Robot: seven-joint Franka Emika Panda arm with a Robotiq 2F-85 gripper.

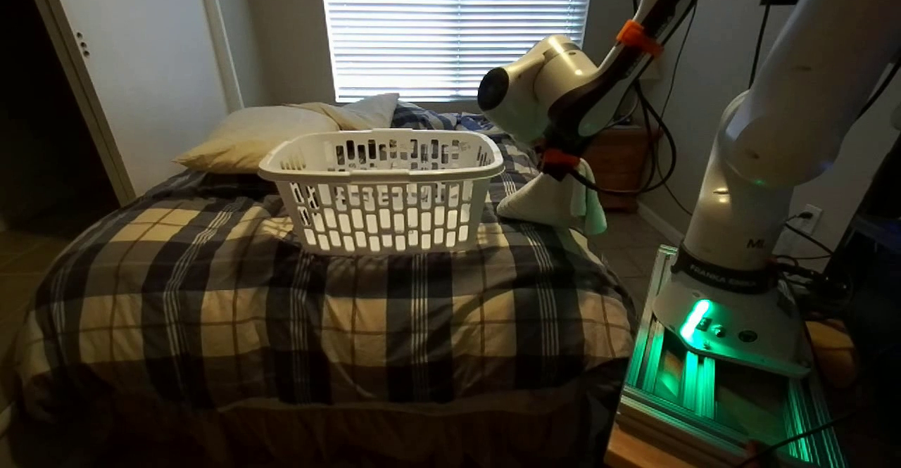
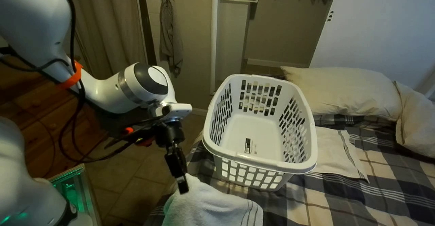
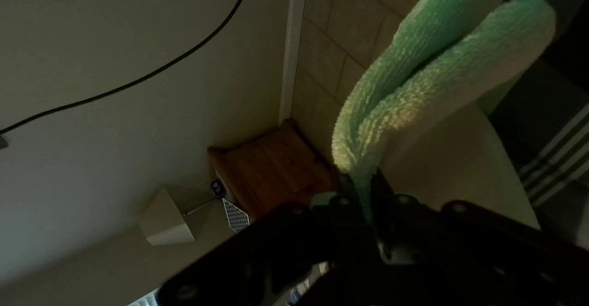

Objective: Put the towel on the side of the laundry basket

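A: Where is the towel (image 2: pixel 214 202) placed?

B: Beside the laundry basket (image 2: pixel 258 161), not touching as far as can be judged. One bunched fold is held up; the lower part appears to be supported by the bed (image 1: pixel 366 341).

A: How is that fold held?

B: It is pinched by the gripper (image 2: pixel 183 184); in the wrist view, the cloth is squeezed within the grasp.

A: What might fail first?

B: The pinch itself. Only a narrow bunch is gripped, so when the full weight is taken up, the fold could be dragged loose.

A: And at the basket?

B: The rim must be cleared. If too little height is given, the wall could be struck by trailing cloth, and the basket, probably light and set on a soft surface, could be tipped. If release is made with too little cloth past the rim, the towel would likely be drawn back onto the bed; with too much, it would be dropped inside.

A: And farther out?

B: A black cable (image 1: pixel 672 151) is looped near the arm (image 2: pixel 105 95) and could be snagged. The bed's edge is also near, so a lost towel might be spilled to the floor (image 2: pixel 146 178).
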